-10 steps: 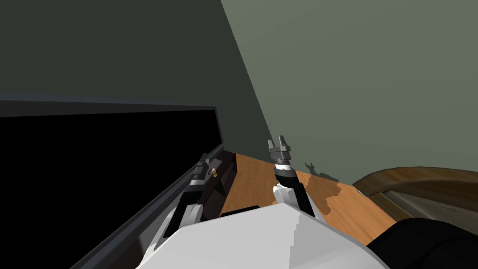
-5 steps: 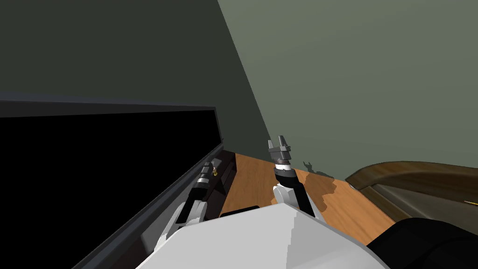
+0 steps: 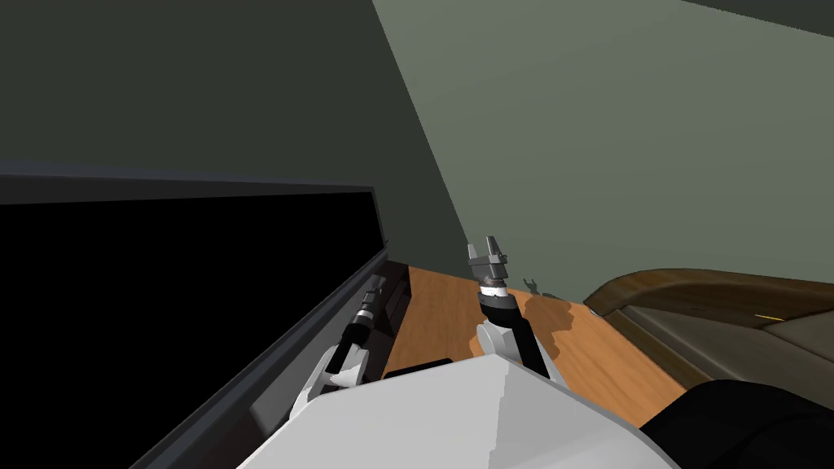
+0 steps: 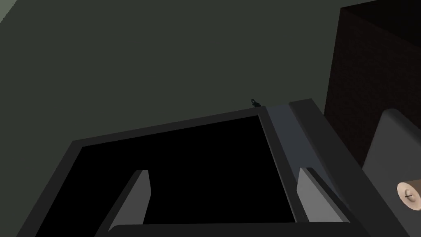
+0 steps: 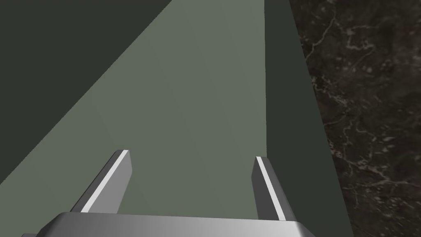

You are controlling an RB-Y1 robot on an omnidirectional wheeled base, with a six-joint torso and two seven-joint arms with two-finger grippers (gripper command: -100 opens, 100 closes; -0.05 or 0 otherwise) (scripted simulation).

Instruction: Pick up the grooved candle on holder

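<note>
Left pincer (image 4: 223,181): spread wide, pointed at black area (image 4: 197,164) within dark frame (image 4: 164,128). Right pincer (image 3: 481,246): spread wide, held upright above wood floor (image 3: 440,317), near frame's corner.

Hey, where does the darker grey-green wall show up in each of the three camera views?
Head view: the dark wall covers the upper left, above the dark frame.
Left wrist view: dark wall beyond the open left gripper, above that frame.
Right wrist view: dark wall beside the lighter wall, past the open right gripper.
Shared landmark: the seam where dark wall meets lighter wall.
</note>
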